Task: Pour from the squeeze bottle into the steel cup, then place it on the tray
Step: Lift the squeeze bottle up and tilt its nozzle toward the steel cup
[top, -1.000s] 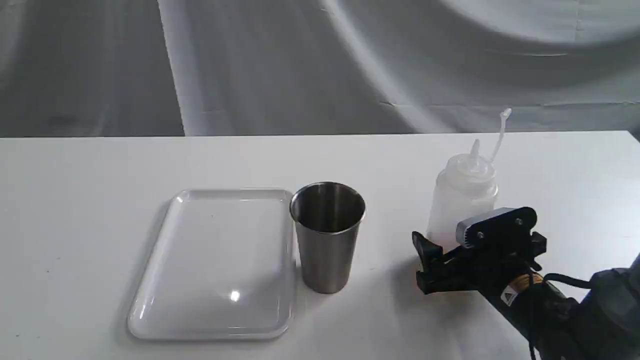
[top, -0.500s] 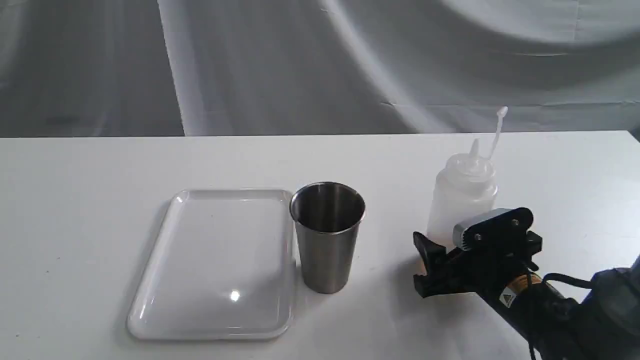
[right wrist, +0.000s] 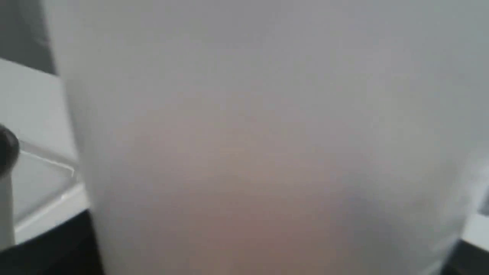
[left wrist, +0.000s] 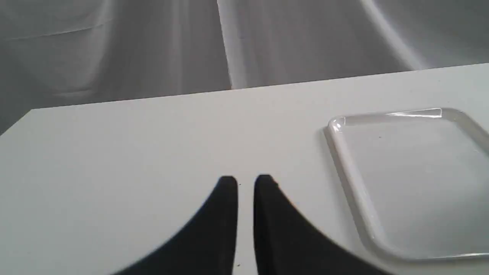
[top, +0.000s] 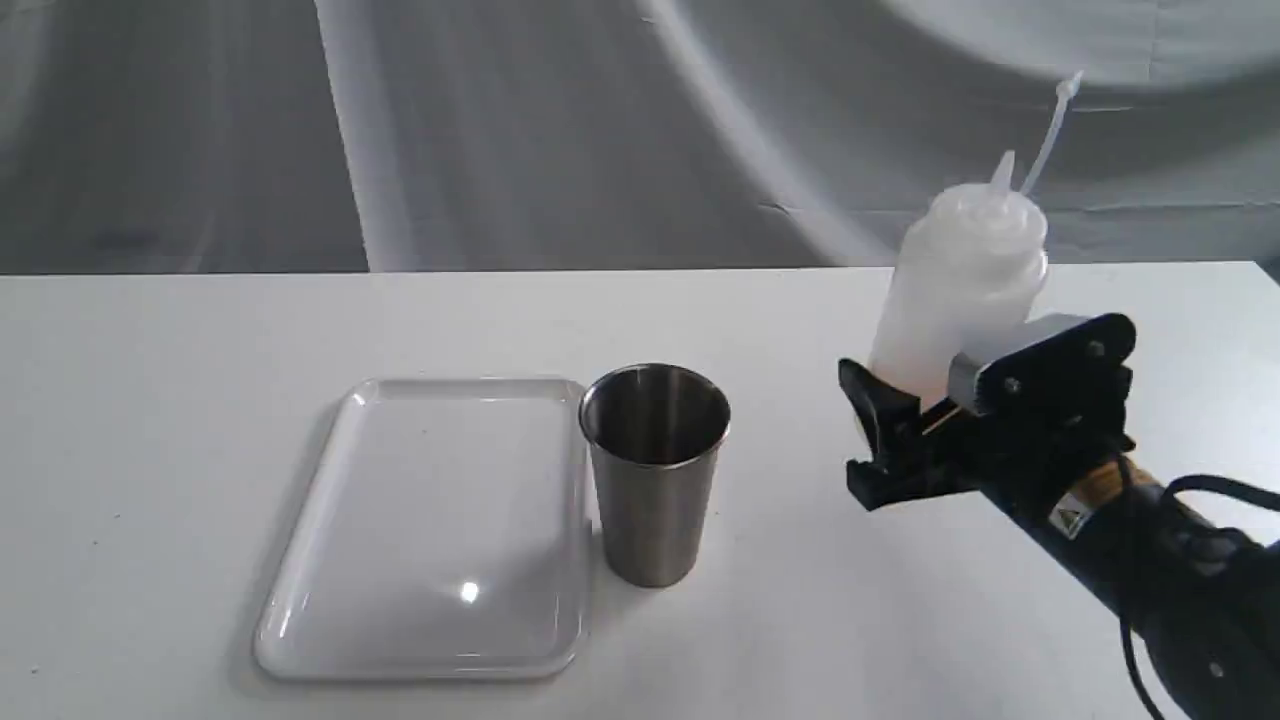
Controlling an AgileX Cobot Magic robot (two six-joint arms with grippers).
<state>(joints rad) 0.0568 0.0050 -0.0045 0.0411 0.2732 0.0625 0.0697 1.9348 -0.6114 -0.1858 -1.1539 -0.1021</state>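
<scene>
The squeeze bottle [top: 965, 270], whitish with its cap strap sticking up, hangs above the table at the right, nearly upright. My right gripper [top: 925, 385] is shut on its lower body. The bottle [right wrist: 267, 133] fills the right wrist view as a blur, with a faint amber tint low down. The steel cup [top: 655, 480] stands upright to the left of the bottle, touching nothing but the table. The tray [top: 430, 530] lies flat just left of the cup. My left gripper [left wrist: 246, 181] is shut on nothing, high over the table beside the tray [left wrist: 412, 172]. It is outside the exterior view.
A grey draped cloth hangs behind the white table [top: 150, 400]. The right arm [top: 1150, 560] reaches in from the lower right corner. The table's far edge runs just behind the bottle.
My right gripper has risen with the bottle, which stood on the table before and now hangs well above it. Cup and tray have not moved.
</scene>
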